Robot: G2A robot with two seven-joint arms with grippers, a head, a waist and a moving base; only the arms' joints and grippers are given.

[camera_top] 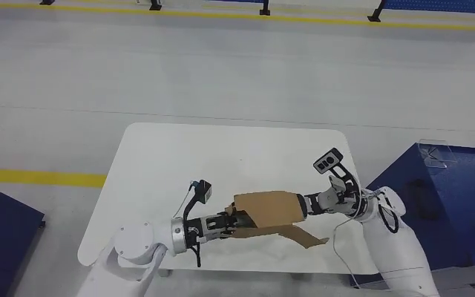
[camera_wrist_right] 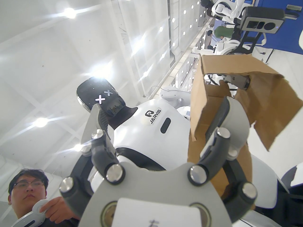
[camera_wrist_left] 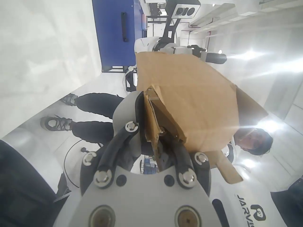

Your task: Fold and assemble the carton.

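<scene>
My left end effector [camera_top: 230, 220] clamped the frayed 9 o'clock flap of the carton [camera_top: 269, 208] near the desk's [camera_top: 223, 156] 6 o'clock edge, my right end effector [camera_top: 307, 203] gaped open at its 3 o'clock end, and I judged the cardboard light, bendy, best held near creases.

The carton [camera_top: 269, 206] bore no print that could be read. A dark logo and wordmark [camera_wrist_right: 153, 115] stood on a white casing [camera_wrist_right: 170, 109], a maker's name not spelled out here, and two small white crosses [camera_wrist_right: 104, 96] showed on a glossy black panel [camera_wrist_right: 111, 105] beside it. A white label [camera_wrist_right: 156, 213] on the grey plate [camera_wrist_right: 153, 183] showed a cut-off dark character, too little to read.
</scene>
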